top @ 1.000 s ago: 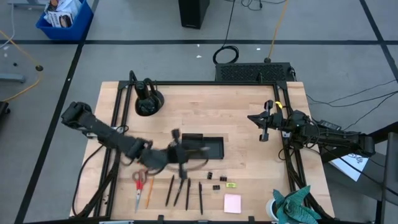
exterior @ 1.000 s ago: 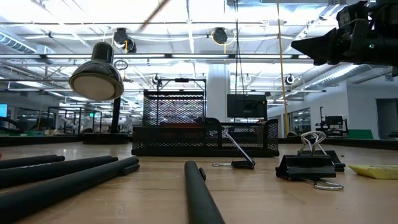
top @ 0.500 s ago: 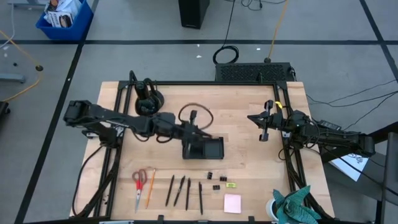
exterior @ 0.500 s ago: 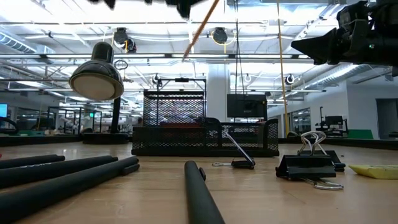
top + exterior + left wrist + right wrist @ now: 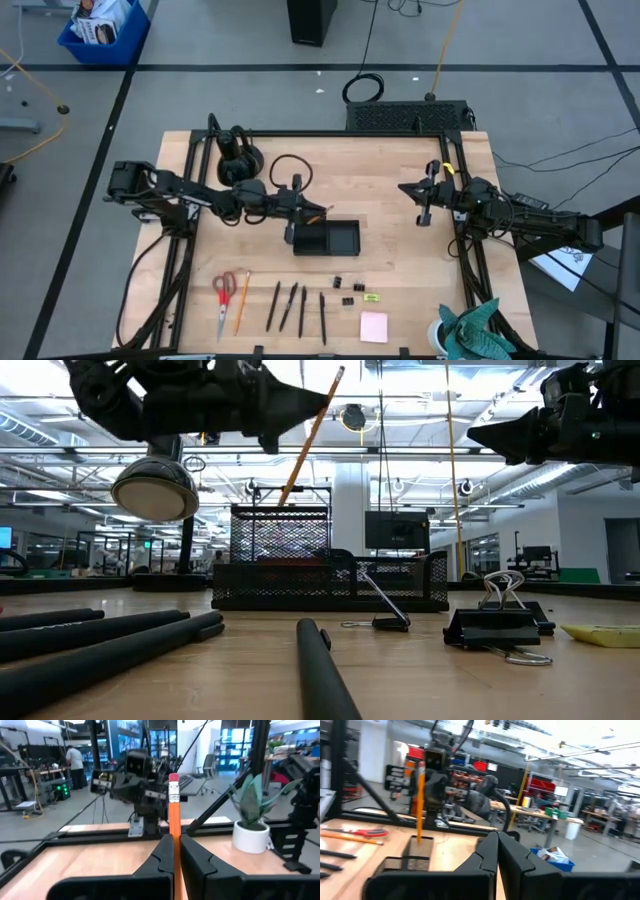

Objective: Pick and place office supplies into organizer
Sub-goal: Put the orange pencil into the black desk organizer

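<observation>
Within the last second the left arm has come down a little over the organizer (image 5: 327, 238). The left gripper (image 5: 297, 207), fingers clamped on an orange pencil (image 5: 313, 217), hangs over its left end, ready to drop. The right gripper (image 5: 424, 205), fingers together, waits at the bench's right.

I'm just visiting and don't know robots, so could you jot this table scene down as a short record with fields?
Left gripper: shut on an orange wooden pencil, held above the organizer's left end
Organizer: small black mesh tray at the table's middle
Right gripper: shut, empty, waiting at the table's right side
Still on the table: red-handled scissors, second orange pencil, four thin black pens, tiny black clips, small yellow-green piece, square pink notepad
Nearby: round black domed lamp
</observation>
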Action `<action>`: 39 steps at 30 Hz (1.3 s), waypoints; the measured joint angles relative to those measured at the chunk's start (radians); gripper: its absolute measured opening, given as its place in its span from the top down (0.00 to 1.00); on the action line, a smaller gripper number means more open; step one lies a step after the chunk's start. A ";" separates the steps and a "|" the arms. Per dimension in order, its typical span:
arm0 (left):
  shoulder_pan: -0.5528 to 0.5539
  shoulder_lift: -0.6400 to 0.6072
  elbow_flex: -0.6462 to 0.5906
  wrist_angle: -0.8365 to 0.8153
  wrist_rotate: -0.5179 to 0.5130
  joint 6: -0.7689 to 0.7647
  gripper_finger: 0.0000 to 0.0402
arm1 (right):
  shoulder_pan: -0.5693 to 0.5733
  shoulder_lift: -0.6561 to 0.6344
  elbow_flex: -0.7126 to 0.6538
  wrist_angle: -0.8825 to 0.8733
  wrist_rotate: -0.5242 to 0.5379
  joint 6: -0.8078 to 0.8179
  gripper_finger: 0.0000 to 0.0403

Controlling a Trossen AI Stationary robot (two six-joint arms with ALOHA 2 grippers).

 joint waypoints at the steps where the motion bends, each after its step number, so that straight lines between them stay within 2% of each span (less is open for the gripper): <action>1: 0.000 0.011 0.001 0.002 -0.006 0.002 0.98 | 0.000 0.000 0.000 0.000 0.010 0.000 0.99; 11: 0.013 0.157 0.001 0.082 -0.036 -0.034 0.97 | 0.000 0.000 0.000 0.000 0.008 0.054 0.99; 14: 0.006 0.164 0.001 0.090 -0.038 -0.042 0.99 | 0.000 0.000 0.000 0.000 0.005 0.054 0.99; 20: -0.003 0.164 0.001 0.047 -0.081 -0.051 0.96 | 0.000 0.000 0.000 0.000 0.004 0.081 0.99; 24: -0.022 0.164 0.001 0.023 -0.107 -0.057 0.98 | 0.000 0.000 0.000 0.000 0.004 0.082 0.99; 28: -0.030 0.165 -0.052 0.040 -0.147 -0.056 0.97 | 0.000 0.000 0.000 0.000 0.004 0.081 0.99; 31: -0.029 0.165 -0.114 0.124 -0.188 -0.079 0.96 | 0.000 0.000 0.000 0.000 0.003 0.087 0.99; 34: -0.029 0.165 -0.162 0.210 -0.191 -0.084 0.98 | 0.000 0.000 0.000 0.001 0.003 0.089 0.99; 39: -0.029 0.165 -0.178 0.244 -0.191 -0.086 0.97 | 0.000 0.000 0.000 0.002 0.004 0.081 0.99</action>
